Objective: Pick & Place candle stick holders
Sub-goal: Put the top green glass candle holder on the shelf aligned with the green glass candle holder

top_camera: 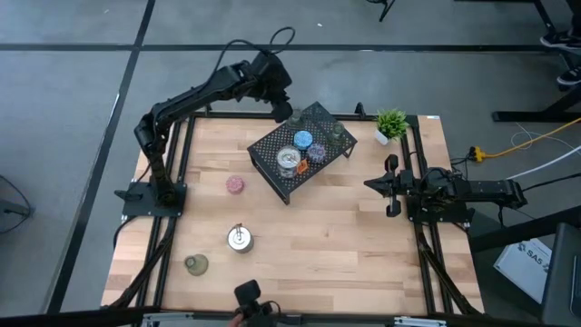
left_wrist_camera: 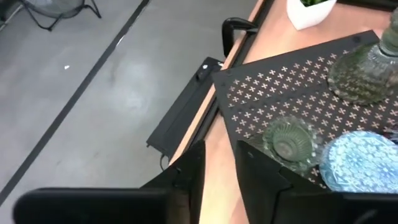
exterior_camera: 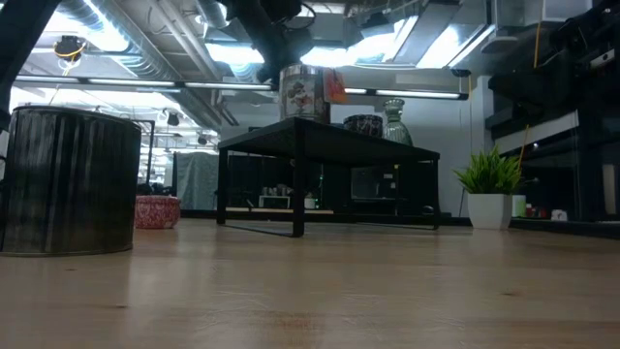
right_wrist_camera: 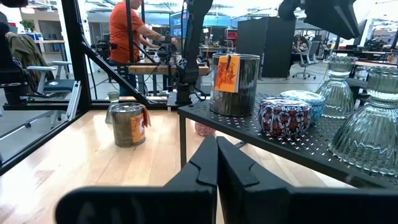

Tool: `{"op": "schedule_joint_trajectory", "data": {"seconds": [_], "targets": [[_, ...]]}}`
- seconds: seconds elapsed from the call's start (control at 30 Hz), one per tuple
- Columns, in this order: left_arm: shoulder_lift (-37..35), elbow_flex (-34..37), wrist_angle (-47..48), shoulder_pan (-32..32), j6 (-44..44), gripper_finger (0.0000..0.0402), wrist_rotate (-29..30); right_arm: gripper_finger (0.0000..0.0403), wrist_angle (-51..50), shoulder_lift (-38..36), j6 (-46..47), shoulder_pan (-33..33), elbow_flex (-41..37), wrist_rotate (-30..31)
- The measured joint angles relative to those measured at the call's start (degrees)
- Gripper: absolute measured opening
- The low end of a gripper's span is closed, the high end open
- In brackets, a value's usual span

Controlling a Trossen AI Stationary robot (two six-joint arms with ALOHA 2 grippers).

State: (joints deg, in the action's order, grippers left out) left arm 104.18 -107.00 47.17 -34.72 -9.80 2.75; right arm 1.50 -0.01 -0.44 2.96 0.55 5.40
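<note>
High view first: the black mesh rack [top_camera: 302, 150] stands slanted on the wooden table [top_camera: 327, 245], and everything is placed from it. On the rack sit a silver tin [top_camera: 289, 160], a blue cup [top_camera: 303, 139], a patterned purple cup [top_camera: 318, 152] and two green glass holders [top_camera: 338, 133], with a third green glass holder [top_camera: 297, 117] at the rack's far corner.

The left gripper [top_camera: 285, 113] hangs over that far corner, just beside this third holder. In the left wrist view its fingers [left_wrist_camera: 261, 177] stand a little apart, with the small glass holder [left_wrist_camera: 289, 139] just beyond one fingertip and not between them; whether they touch it cannot be told.

Off the rack, on the left arm's side, lies a pink cup [top_camera: 235, 184]. Nearer the front edge stands a second silver tin [top_camera: 239, 238], and a green glass holder [top_camera: 196, 264] is near the front corner.

A potted plant [top_camera: 391, 124] stands beside the rack at the far right corner.

The right gripper [top_camera: 390, 184] waits, closed and empty, well to the right of the rack.

The tins carry orange tags [right_wrist_camera: 224, 73]; the writing on them is too small to read. A white sheet [top_camera: 529, 262] on the floor shows "SAS".

A person in an orange shirt [right_wrist_camera: 124, 37] stands in the room beyond.
</note>
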Motion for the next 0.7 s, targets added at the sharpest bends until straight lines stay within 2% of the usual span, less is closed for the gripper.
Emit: {"op": "schedule_joint_trajectory", "data": {"seconds": [0.47,0.7], "targets": [[0.0,0.0,6.9,-1.4,1.6,0.0007,1.2,0.0,0.0,0.0,0.0,0.0,0.0,0.0],[0.1,1.5,9.8,-1.4,-3.4,0.0002,0.2,0.0,0.0,0.0,0.0,0.0,0.0,0.0]]}}
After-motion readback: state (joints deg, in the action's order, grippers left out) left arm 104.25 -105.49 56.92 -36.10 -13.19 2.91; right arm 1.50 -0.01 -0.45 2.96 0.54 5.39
